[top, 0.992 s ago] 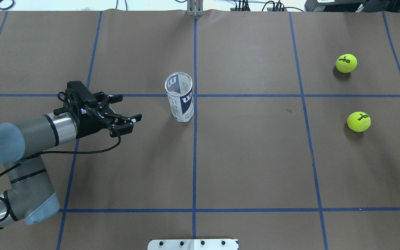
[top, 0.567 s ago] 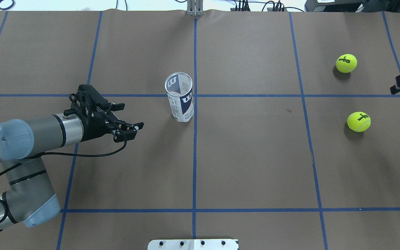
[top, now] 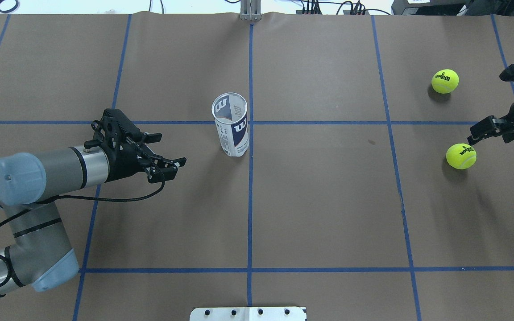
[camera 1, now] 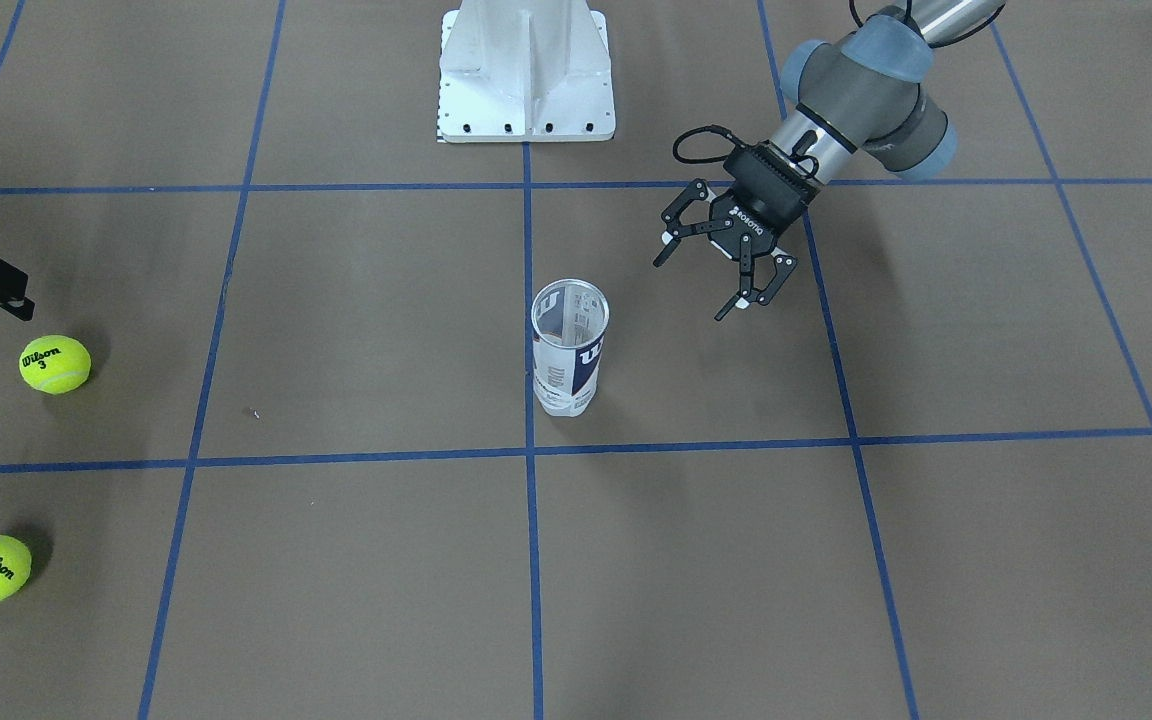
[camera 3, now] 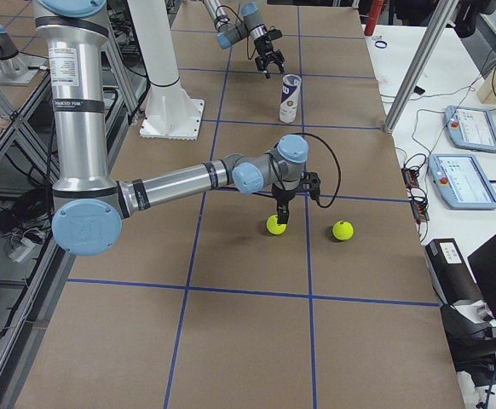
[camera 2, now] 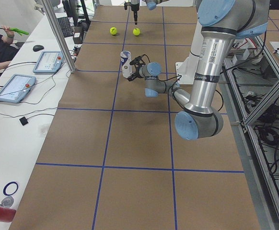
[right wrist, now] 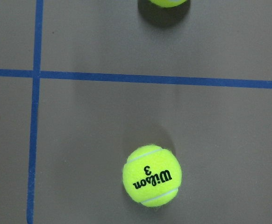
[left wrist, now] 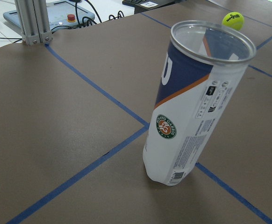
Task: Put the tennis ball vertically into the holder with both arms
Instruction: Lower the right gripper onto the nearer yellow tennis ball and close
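Holder (top: 231,129) is standing upright, midway between the table's (top: 328,200) left and right edges. Left gripper (top: 171,148) is hovering near it, jaws spread, empty. Right gripper (top: 488,105), also spread, is hanging over a tennis ball (top: 461,156) near the right edge.

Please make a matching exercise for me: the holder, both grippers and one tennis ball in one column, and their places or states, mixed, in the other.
1. holder
2. left gripper
3. right gripper
4. tennis ball farther from the robot

a. open, over the nearer tennis ball
b. lies free, nothing touching it
c. upright and empty
d. open, beside the holder, apart from it

Pairs: 1-c, 2-d, 3-a, 4-b
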Tool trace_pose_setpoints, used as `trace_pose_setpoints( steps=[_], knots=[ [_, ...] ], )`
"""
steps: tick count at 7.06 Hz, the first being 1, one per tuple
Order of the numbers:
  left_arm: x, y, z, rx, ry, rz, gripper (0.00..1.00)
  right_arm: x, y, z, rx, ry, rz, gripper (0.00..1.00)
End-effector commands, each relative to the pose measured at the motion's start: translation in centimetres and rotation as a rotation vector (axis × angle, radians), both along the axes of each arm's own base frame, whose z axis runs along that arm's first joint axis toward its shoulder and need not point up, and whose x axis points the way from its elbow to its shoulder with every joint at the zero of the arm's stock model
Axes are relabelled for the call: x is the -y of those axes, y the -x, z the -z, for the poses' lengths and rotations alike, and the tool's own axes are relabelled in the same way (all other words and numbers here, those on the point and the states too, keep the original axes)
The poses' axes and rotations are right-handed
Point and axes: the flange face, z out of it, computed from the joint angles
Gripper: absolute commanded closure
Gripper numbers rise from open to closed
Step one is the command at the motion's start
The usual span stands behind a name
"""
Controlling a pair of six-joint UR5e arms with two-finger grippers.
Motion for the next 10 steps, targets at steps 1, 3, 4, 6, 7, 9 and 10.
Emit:
trace_pose_setpoints(
  steps=[1, 3, 4, 6, 7, 9, 10],
  knots=[
    [0.1, -0.1, 0.3, -0.004, -0.002, 0.001, 0.0, 0.3, 0.9, -2.0, 0.001, -0.006, 0.013, 0.01],
    [0.2, 0.1, 0.4, -0.006, -0.003, 0.006, 0.0, 0.8, 3.4, -1.8, 0.003, -0.009, 0.048, 0.01],
    [0.3, 0.1, 0.3, -0.004, -0.002, 0.006, 0.0, 0.9, 4.1, -2.0, -0.001, -0.007, 0.058, 0.01],
    [0.3, 0.1, 0.4, -0.005, -0.004, 0.006, 0.0, 0.7, 5.1, -2.7, -0.032, -0.012, 0.068, 0.01],
    [0.3, 0.1, 0.3, -0.004, -0.002, 0.006, 0.0, 0.6, 5.3, -3.2, -0.039, -0.006, 0.073, 0.01],
    [0.3, 0.1, 0.2, -0.002, -0.002, 0.006, 0.0, 1.4, 6.7, -4.0, -0.052, 0.005, 0.086, 0.01],
    [0.3, 0.1, 0.3, -0.004, -0.002, 0.006, 0.0, 1.8, 7.2, -4.1, -0.055, 0.007, 0.09, 0.01]
  ],
)
